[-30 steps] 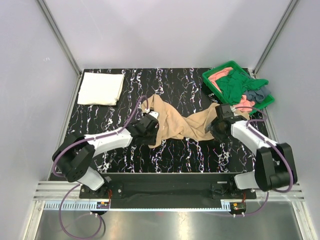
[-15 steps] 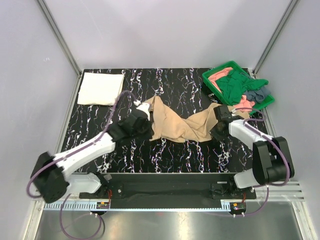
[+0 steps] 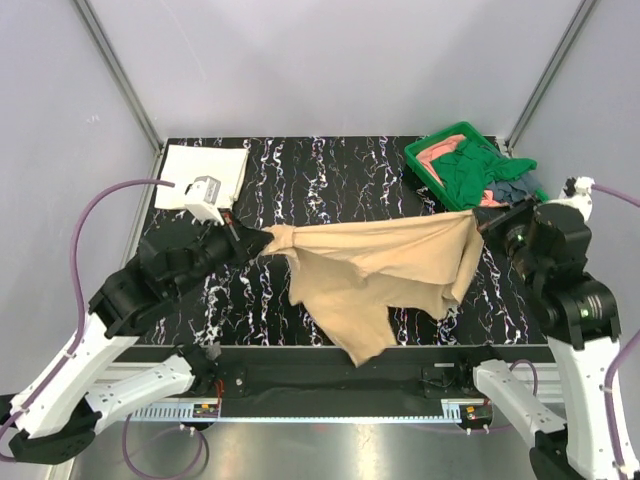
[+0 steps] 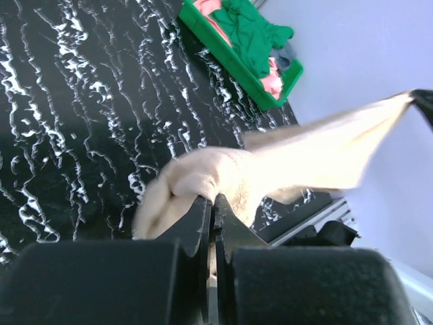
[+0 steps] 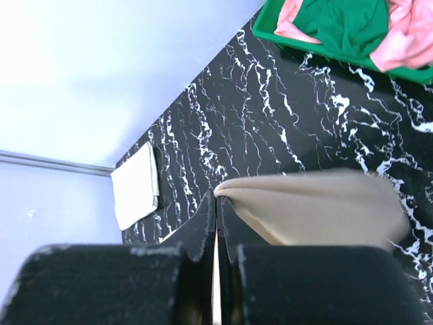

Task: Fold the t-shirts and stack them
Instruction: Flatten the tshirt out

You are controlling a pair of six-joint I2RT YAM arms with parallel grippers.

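Overhead view of a black marbled table (image 3: 350, 170). Across the middle of the frame a tan t-shirt (image 3: 380, 270) hangs in the air, stretched between two robot arms — its top edge pulled almost straight, the rest drooping in loose folds toward the lower centre. The left gripper (image 3: 258, 240), at centre left, is pinched tight on one end of that edge. The right gripper (image 3: 482, 222), at centre right, is clamped on the other end. Both wrist views agree: each pair of fingers is pressed together with tan cloth bunched at the tips. In the upper left corner lies a cream-white t-shirt (image 3: 203, 175), folded flat. In the upper right a green tray (image 3: 428, 150) holds crumpled shirts, among them a dark green t-shirt (image 3: 470, 170) and a salmon-pink t-shirt (image 3: 437, 153).

The step in hand appears to be spreading the tan shirt for folding. To do it well, hold both ends level and taut, lower so the hanging hem meets the bare middle of the table first, then draw the cloth flat — well apart from the folded shirt and the tray.
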